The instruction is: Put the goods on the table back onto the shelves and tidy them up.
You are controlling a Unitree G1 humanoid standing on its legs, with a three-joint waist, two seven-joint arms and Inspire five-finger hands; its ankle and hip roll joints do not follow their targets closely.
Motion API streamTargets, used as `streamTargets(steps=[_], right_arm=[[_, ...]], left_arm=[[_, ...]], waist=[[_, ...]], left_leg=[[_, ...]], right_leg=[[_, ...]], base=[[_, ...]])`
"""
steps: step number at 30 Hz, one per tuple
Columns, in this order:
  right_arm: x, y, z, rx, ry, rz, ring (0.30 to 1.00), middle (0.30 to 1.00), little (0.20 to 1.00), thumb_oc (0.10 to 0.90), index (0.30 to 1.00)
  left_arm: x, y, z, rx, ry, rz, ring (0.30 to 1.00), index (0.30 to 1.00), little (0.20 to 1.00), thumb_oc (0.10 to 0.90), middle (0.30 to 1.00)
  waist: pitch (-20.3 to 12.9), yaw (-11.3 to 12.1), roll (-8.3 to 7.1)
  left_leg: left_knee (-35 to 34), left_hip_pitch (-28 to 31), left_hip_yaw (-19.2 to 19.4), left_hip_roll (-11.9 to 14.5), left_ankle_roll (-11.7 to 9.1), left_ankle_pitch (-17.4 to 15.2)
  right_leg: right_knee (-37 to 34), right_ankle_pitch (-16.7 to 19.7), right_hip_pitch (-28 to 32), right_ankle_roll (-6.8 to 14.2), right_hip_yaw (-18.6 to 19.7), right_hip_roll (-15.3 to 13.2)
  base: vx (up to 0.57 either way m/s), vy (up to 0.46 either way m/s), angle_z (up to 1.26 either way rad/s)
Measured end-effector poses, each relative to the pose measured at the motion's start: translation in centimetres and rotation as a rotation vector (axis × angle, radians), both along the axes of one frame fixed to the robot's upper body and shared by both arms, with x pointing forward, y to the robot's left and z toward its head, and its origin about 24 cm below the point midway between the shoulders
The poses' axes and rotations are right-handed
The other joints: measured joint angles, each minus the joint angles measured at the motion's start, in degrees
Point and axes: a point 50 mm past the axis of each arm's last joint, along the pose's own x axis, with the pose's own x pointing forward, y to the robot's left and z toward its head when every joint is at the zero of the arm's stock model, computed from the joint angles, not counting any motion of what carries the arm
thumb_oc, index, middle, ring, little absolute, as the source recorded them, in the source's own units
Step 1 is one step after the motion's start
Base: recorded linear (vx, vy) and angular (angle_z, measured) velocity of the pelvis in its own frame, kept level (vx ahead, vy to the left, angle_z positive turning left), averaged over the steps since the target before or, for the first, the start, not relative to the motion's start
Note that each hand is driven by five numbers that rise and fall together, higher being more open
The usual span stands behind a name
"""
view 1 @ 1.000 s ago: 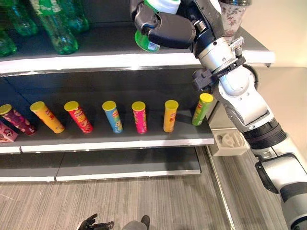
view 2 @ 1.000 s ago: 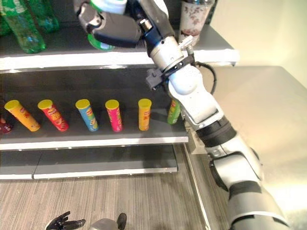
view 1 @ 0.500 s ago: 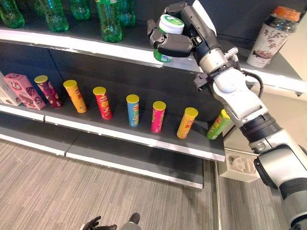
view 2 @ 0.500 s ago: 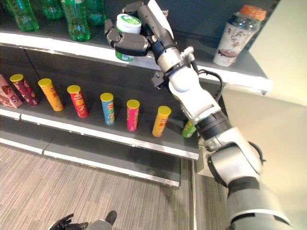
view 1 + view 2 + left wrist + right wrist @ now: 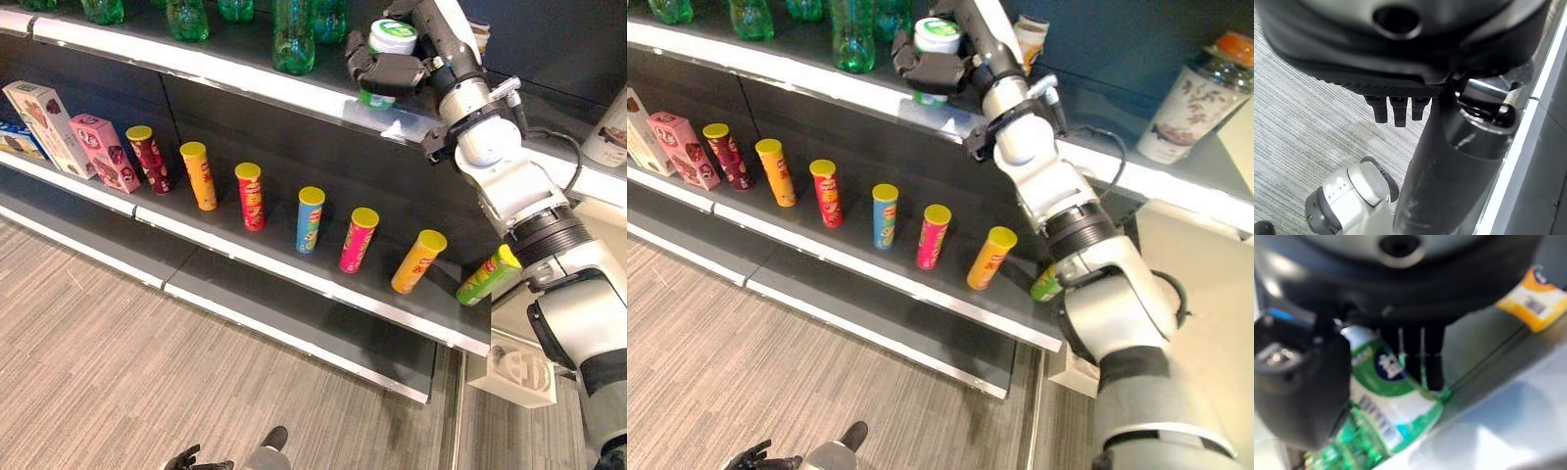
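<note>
Green-labelled jar in right hand; wrist view shows fingers curled round.

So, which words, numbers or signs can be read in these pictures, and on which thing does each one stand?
No text can be read with certainty.
Green-and-white jar in the right hand: the label has white marks on a blue patch, too blurred to read.
Chip cans: print too small to read.
Pink box and white box beside them: print too small to read.
Flowered bottle: only a pattern can be made out.
</note>
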Motion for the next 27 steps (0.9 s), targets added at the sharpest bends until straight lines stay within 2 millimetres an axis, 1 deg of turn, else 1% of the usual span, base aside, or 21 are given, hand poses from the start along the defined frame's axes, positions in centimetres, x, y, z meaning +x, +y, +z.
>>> streamTargets(steps=[3,5,10,15,18,26,27], right_arm=[[0.2,-0.9,0.0,-0.012,0.001,-0.05,0.3,0.3,0.3,0.4,0.3],[0.7,-2.2,-0.1,-0.017,0.026,-0.115,0.3,0.3,0.3,0.4,0.3],[0.9,-3.3,-0.4,-0.02,0.048,-0.164,0.3,0.3,0.3,0.4,0.3],[0.9,-3.2,-0.4,-0.02,0.048,-0.165,0.3,0.3,0.3,0.4,0.3],[0.9,-3.3,-0.4,-0.02,0.049,-0.165,0.3,0.3,0.3,0.4,0.3],[1.0,-3.3,-0.5,-0.019,0.054,-0.165,0.3,0.3,0.3,0.4,0.3],[1.0,-3.3,-0.6,-0.019,0.057,-0.167,0.507,0.507,0.507,0.538,0.507]], left_arm=[[-0.2,0.0,0.0,0.001,0.003,0.0,0.9,0.9,0.9,0.8,0.9],[0.1,0.0,0.1,0.001,-0.005,-0.003,0.9,0.9,0.9,0.8,0.9],[0.7,-0.1,0.2,0.0,-0.022,-0.01,0.9,0.9,0.9,0.8,0.9],[0.9,-0.1,0.2,0.0,-0.028,-0.011,0.9,0.9,0.9,0.8,0.9],[0.7,-0.1,0.2,0.0,-0.024,-0.01,0.9,0.9,0.9,0.8,0.9],[0.6,-0.1,0.2,0.0,-0.022,-0.01,0.9,0.9,0.9,0.8,0.9],[0.6,-0.1,0.2,0.0,-0.021,-0.01,0.9,0.9,0.9,0.8,0.9]], waist=[[0.01,-0.13,-0.03],[0.01,-0.18,-0.03],[0.02,-0.87,-0.02],[0.02,-1.88,-0.02],[0.02,-1.78,-0.02],[0.01,-1.7,-0.01],[0.01,-1.71,-0.01]], left_leg=[[-0.01,0.0,0.01,-0.22,0.0,0.0],[-0.01,0.0,0.03,-0.31,0.01,0.0],[-0.01,0.1,0.2,-0.37,0.01,0.01],[-0.01,0.17,0.39,-0.42,0.01,0.0],[-0.01,0.55,1.59,-0.34,0.01,0.0],[-0.01,0.62,1.64,-0.33,0.01,0.0],[-0.01,0.64,1.64,-0.33,0.01,0.0]], right_leg=[[0.0,0.0,-0.02,0.01,-0.02,-0.21],[0.0,0.0,-0.04,0.02,-0.01,-0.3],[0.0,0.01,-0.06,0.02,0.09,-0.41],[0.0,0.01,-0.08,0.03,0.26,-0.53],[0.0,0.08,-0.15,0.07,1.36,-0.68],[0.0,0.12,-0.11,0.07,1.4,-0.68],[0.0,0.12,-0.08,0.07,1.4,-0.67]], base=[[0.0,0.0,0.0],[0.0,0.0,0.0],[0.0,0.0,0.0],[0.0,0.002,-0.02],[-0.01,0.008,-0.13],[0.0,0.002,-0.01],[0.0,0.0,0.0]])
